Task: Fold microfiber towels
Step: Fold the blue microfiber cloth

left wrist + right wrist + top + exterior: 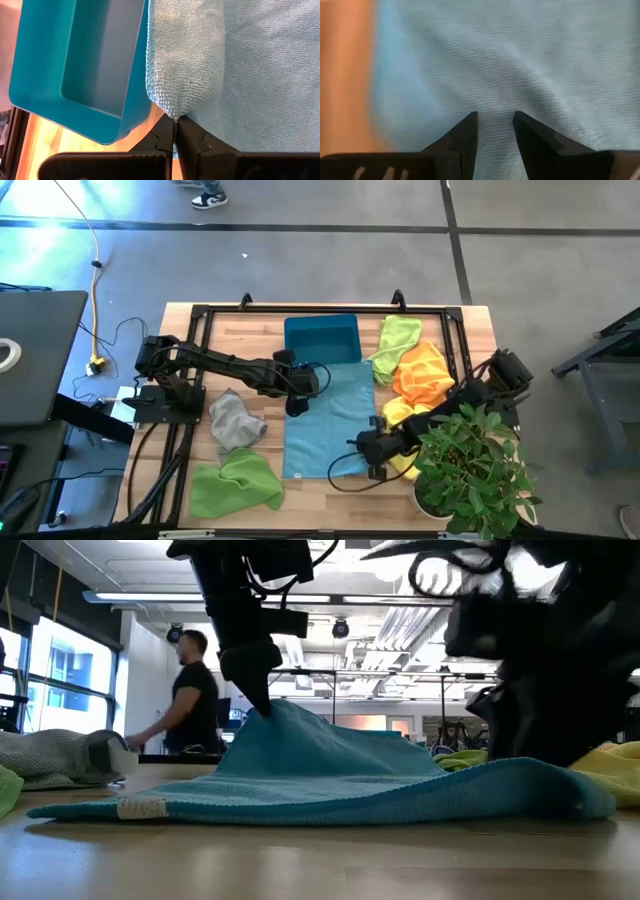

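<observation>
Wooden tabletop, an open workshop behind it: the blue towel point(325, 420) lies spread just in front of the teal bin point(322, 340), which serves as your landmark. Your left gripper point(175, 131) is clamped shut on the towel's edge beside the bin's near corner, tenting the cloth off the wood. Your right gripper point(495, 131) sits over the towel's far end, away from the bin, fingers parted with cloth between them; you cannot tell whether they pinch it yet. To fold cleanly, secure that second hold, lift both ends evenly, and carry the bin-side edge over toward the far edge without dragging. Grey towel point(236, 420) and green towel point(236, 485) wait left of the bin; orange towel point(424, 372) lies to its right.
</observation>
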Motion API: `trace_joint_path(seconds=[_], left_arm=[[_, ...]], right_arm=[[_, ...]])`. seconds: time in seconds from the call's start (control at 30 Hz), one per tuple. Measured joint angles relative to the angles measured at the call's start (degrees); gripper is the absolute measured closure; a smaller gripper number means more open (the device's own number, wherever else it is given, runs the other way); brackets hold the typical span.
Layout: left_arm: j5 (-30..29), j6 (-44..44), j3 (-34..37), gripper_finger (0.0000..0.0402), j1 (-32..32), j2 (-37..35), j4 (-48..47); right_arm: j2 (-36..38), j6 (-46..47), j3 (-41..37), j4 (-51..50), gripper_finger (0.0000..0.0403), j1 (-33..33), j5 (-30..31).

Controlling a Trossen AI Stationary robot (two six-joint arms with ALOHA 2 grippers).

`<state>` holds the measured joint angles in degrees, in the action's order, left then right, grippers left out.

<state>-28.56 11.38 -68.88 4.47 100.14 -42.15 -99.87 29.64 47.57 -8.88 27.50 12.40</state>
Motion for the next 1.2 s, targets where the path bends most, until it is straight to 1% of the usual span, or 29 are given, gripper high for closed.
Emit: trace_joint_path(seconds=[0.2,0.23,0.27,0.3,0.43,0.47,0.53,0.7,0.83,1.0,1.1,1.2], left_arm=[[-0.02,0.45,0.0,0.04,0.0,-0.01,0.07],[-0.02,0.46,0.0,0.04,0.0,-0.01,0.07],[-0.02,0.46,0.0,0.04,0.0,-0.02,0.04],[-0.02,0.46,0.0,0.04,0.0,-0.02,0.04],[-0.02,0.46,0.0,0.04,0.0,-0.02,0.0],[-0.04,0.46,0.0,0.04,0.0,-0.02,0.0],[-0.38,0.46,0.0,0.04,0.04,-0.02,0.0],[-0.46,0.46,0.0,0.04,0.07,-0.02,0.04],[-0.46,0.46,0.0,0.04,0.07,-0.02,0.02],[-0.46,0.46,0.0,0.04,0.07,-0.02,0.0],[-0.35,0.46,0.0,0.04,0.07,-0.02,0.01],[-0.19,0.46,0.0,0.04,0.02,-0.02,0.0]], right_arm=[[-0.95,-0.86,0.01,-1.86,0.0281,-1.09,11.48],[-0.92,-1.27,-0.02,-1.88,0.0281,-1.24,12.23],[-0.71,-1.45,-0.02,-1.87,0.0281,-1.36,11.85],[-0.4,-1.45,-0.02,-2.03,0.0281,-1.35,10.08],[0.86,-1.32,0.0,-2.11,0.0281,-0.8,-3.19],[1.17,-1.0,0.0,-2.29,0.0281,-0.6,-5.08],[2.2,0.04,-0.05,-3.16,0.0281,0.04,-6.19],[6.54,1.89,-0.09,-3.08,0.0281,1.74,-4.04],[7.59,5.08,-0.09,-2.87,0.0281,3.81,-2.92],[5.15,4.92,-0.07,-3.06,0.0281,4.83,0.57],[3.3,5.46,-0.07,-2.98,0.0281,4.39,0.57],[1.76,5.23,-0.07,-2.97,0.0281,3.94,-1.46]])
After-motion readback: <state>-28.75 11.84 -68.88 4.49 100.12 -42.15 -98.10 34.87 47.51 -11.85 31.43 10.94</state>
